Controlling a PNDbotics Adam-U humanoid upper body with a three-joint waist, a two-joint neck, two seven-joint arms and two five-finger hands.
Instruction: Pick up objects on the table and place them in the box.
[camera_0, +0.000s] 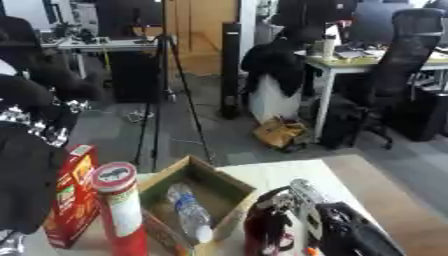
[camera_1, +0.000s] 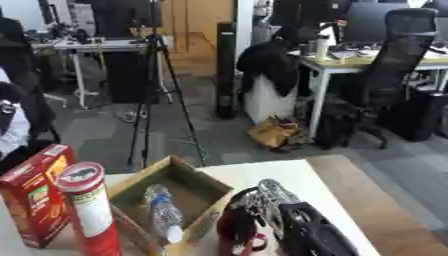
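Observation:
An open cardboard box (camera_0: 199, 169) stands on the table, and a clear water bottle (camera_0: 191, 212) lies inside it. My right hand (camera_0: 299, 201), black with silver joints, comes in from the lower right. Its fingers are curled round a dark red upright object (camera_0: 262, 229), held just beside the box's right wall. Left of the box stand a tall red can with a pale lid (camera_0: 122, 210) and a red carton (camera_0: 74, 195). My left hand shows at the left edge.
The pale table top (camera_0: 293, 172) ends just behind the box, with a wooden edge (camera_0: 385, 195) to the right. My black left hand fills the left edge. Beyond are a tripod (camera_0: 166, 100), desks and office chairs.

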